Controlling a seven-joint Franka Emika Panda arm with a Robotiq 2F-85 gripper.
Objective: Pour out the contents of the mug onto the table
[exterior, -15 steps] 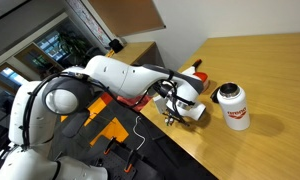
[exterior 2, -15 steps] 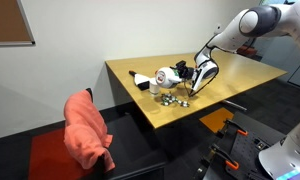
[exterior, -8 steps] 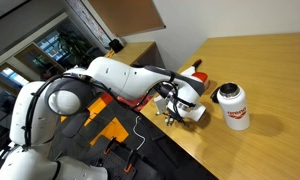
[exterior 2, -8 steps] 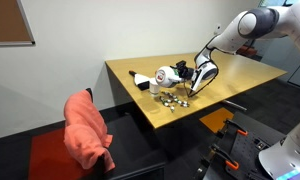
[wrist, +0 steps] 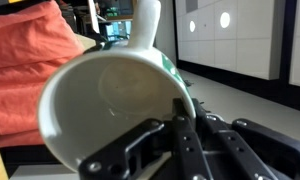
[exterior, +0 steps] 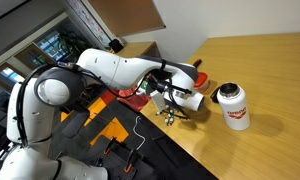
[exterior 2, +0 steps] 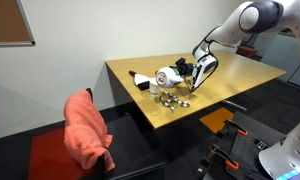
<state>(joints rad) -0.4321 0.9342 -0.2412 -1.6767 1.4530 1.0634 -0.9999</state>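
Note:
My gripper [exterior: 176, 96] is shut on the rim of the mug [exterior: 188, 100] and holds it tipped on its side a little above the table [exterior: 270, 60] near the edge. In the wrist view the mug's pale inside [wrist: 105, 100] fills the frame, looks empty, and its handle points up; my fingers [wrist: 180, 112] clamp its rim. The contents [exterior: 173, 118], small shiny bits, lie on the table below the mug. In an exterior view the gripper [exterior 2: 200, 72] with the mug hovers above the scattered bits [exterior 2: 172, 100] on the table [exterior 2: 240, 75].
A white jar with a red label [exterior: 231, 105] stands well apart from the mug; it also shows in an exterior view [exterior 2: 167, 75]. A tiny white cup [exterior 2: 153, 87] and a dark object [exterior 2: 137, 78] sit nearby. An orange cloth [exterior 2: 88, 130] hangs on a chair by the table.
My gripper has kept the tipped mug in about the same place above the table. The jar has not moved, and the bits have spread out.

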